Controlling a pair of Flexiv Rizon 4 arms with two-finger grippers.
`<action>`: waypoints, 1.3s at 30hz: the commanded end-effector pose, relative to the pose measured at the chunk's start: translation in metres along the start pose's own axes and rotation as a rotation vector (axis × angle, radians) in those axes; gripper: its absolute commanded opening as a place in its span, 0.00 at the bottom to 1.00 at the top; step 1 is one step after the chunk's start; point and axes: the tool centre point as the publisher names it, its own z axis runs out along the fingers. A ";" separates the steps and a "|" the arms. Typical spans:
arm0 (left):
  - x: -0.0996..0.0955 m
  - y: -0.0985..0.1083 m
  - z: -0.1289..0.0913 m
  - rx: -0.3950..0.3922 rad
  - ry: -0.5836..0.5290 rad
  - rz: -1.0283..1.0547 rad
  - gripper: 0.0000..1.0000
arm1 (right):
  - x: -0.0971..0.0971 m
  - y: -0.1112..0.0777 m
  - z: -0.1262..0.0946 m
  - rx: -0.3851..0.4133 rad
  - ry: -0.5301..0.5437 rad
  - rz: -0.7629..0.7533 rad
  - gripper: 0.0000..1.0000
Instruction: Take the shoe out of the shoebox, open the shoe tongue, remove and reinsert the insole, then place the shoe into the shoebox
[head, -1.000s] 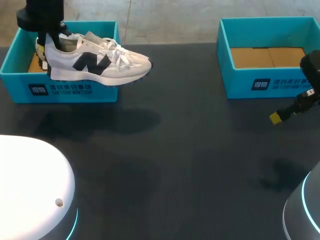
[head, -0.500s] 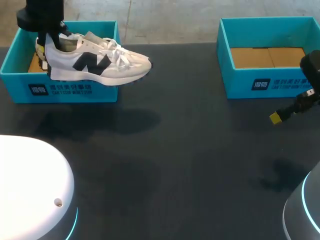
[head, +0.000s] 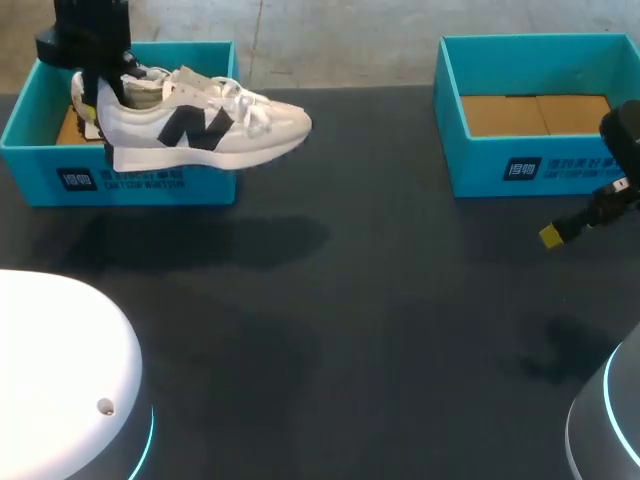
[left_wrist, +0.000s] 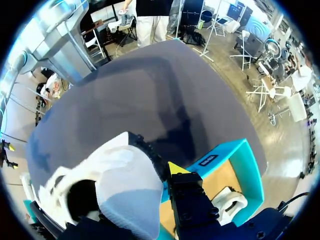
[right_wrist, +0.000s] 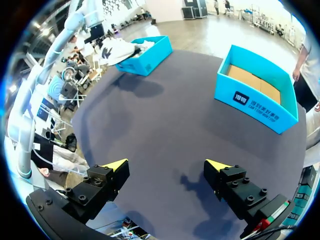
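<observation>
left tool (head: 103, 88) grips the white shoe (head: 200, 125) by its heel, holding it lifted over the front wall of the blue shoebox (head: 130, 182), likely to carry it onto the table (head: 380, 300); right tool (right_wrist: 166, 163) hangs open, well apart

In the left wrist view, one finger of the left gripper (left_wrist: 134, 181) was hidden by the shoe (left_wrist: 122, 172). In the head view, the right gripper (head: 556, 234) was cut off at the edge, and the left shoebox (head: 130, 182) was partly covered.
</observation>
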 end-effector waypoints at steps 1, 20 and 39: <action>-0.010 0.003 0.004 -0.002 0.018 -0.002 0.00 | 0.000 0.000 0.001 0.000 -0.001 0.002 1.00; -0.061 -0.007 0.000 -0.073 0.089 0.001 0.00 | 0.000 0.000 0.001 0.000 -0.001 0.002 1.00; -0.109 -0.004 0.013 -0.131 0.137 -0.056 0.00 | 0.000 0.000 0.001 0.000 -0.001 0.002 1.00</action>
